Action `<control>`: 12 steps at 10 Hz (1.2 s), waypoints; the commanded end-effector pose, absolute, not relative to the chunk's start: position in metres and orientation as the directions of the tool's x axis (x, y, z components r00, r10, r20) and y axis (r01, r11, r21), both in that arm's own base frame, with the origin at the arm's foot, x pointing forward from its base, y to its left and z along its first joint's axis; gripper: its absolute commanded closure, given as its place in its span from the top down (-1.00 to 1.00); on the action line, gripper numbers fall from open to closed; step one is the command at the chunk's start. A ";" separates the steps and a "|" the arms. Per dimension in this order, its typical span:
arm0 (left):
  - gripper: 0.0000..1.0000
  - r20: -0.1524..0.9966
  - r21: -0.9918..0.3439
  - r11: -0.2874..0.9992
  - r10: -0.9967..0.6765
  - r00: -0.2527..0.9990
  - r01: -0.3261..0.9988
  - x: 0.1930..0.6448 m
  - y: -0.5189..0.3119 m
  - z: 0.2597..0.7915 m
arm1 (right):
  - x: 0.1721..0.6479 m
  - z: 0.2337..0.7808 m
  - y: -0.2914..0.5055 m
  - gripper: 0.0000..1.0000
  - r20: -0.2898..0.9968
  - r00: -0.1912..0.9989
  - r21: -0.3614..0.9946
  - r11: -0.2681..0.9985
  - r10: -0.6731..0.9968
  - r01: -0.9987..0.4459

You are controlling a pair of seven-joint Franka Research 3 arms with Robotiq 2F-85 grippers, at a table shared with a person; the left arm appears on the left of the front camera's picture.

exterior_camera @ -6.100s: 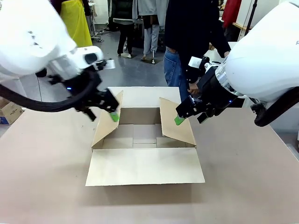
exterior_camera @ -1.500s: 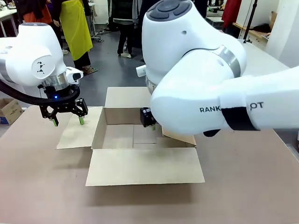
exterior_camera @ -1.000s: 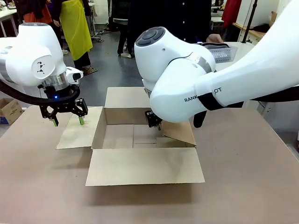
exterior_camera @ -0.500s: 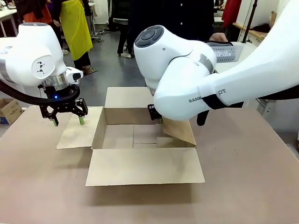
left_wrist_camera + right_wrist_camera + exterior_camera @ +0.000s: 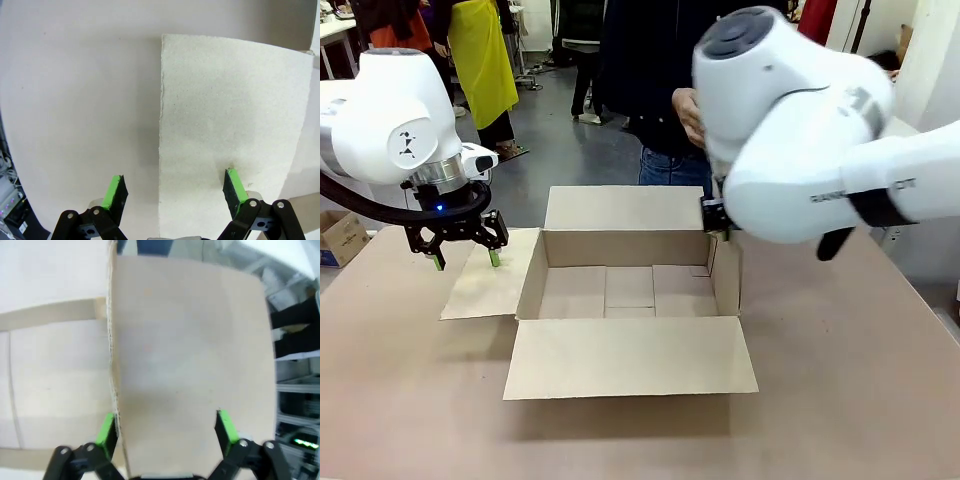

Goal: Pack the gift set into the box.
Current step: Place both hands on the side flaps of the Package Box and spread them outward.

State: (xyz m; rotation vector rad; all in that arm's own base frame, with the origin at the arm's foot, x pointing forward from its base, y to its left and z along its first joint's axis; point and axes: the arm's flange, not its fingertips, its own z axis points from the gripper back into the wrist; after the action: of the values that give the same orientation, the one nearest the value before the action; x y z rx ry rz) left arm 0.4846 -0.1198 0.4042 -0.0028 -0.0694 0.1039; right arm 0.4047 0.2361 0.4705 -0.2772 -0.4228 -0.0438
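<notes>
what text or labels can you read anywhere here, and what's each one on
"OT": end of the dark lettering on the right arm, after its black band; the letters before it are too blurred to read.
left arm: a small black emblem, no letters.
box: plain, no print.

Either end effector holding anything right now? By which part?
Nothing is held: left end effector is open over the flattened left flap of the box; right end effector is open at the upright right flap.
</notes>
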 end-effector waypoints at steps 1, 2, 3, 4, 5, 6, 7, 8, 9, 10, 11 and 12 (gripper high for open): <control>1.00 0.077 0.008 0.993 0.117 0.990 -0.118 0.484 -0.120 0.406 | 0.397 0.466 0.175 1.00 0.425 0.903 -0.128 0.984 -0.058 0.123; 1.00 0.077 0.008 0.993 0.117 0.990 -0.118 0.484 -0.120 0.406 | 0.396 0.461 0.147 1.00 0.416 0.904 -0.064 0.988 -0.103 0.142; 1.00 0.077 0.008 0.993 0.117 0.990 -0.118 0.484 -0.120 0.406 | 0.394 0.449 0.125 1.00 0.392 0.912 -0.027 0.990 -0.120 0.142; 1.00 0.077 0.008 0.993 0.117 0.990 -0.118 0.484 -0.120 0.406 | 0.393 0.432 0.111 1.00 0.370 0.919 0.004 0.990 -0.135 0.144; 1.00 0.077 0.008 0.993 0.117 0.990 -0.118 0.484 -0.120 0.406 | 0.393 0.411 0.102 1.00 0.345 0.929 0.075 0.991 -0.134 0.115; 1.00 0.077 0.008 0.993 0.117 0.990 -0.118 0.484 -0.120 0.406 | 0.399 0.446 0.118 1.00 0.395 0.906 -0.045 0.982 -0.151 0.183; 1.00 0.077 0.008 0.993 0.117 0.990 -0.118 0.484 -0.120 0.406 | 0.399 0.446 0.118 1.00 0.395 0.906 -0.045 0.982 -0.151 0.183; 1.00 0.077 0.008 0.993 0.117 0.990 -0.118 0.484 -0.120 0.406 | 0.399 0.446 0.118 1.00 0.395 0.906 -0.045 0.982 -0.151 0.183; 1.00 0.077 0.008 0.993 0.117 0.990 -0.118 0.484 -0.120 0.406 | 0.399 0.446 0.118 1.00 0.395 0.906 -0.045 0.982 -0.151 0.183; 1.00 0.077 0.008 0.993 0.117 0.990 -0.118 0.484 -0.120 0.406 | 0.399 0.446 0.118 1.00 0.395 0.906 -0.045 0.982 -0.151 0.183; 1.00 0.077 0.008 0.993 0.117 0.990 -0.118 0.484 -0.120 0.406 | 0.399 0.446 0.118 1.00 0.395 0.906 -0.045 0.982 -0.151 0.183; 1.00 0.077 0.008 0.993 0.117 0.990 -0.118 0.484 -0.120 0.406 | 0.399 0.446 0.118 1.00 0.395 0.906 -0.045 0.982 -0.151 0.183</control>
State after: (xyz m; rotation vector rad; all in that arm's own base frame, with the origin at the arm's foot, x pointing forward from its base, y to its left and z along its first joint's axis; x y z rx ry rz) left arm 0.4846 -0.1199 0.4042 -0.0028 -0.0694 0.1038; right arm 0.3983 0.1188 0.4442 -0.0792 -0.4049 -0.1561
